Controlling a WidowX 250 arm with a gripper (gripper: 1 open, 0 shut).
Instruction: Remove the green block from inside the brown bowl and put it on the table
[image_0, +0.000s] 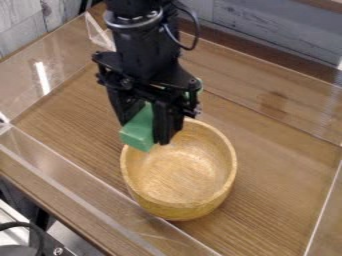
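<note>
One green block (138, 131) above brown bowl (181, 169) rim.

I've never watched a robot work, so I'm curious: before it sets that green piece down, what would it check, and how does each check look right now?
1. Grip: the gripper is shut on the green block: ok.
2. Block out of the brown bowl: it hangs above the bowl's left rim, lifted out: ok.
3. Block clear of the rim: it sits right at the rim's edge in this view: cannot tell.
4. Landing spot: the bare table to the left of the bowl: ok.
5. Room beside the clear plastic wall: cannot tell.
</note>
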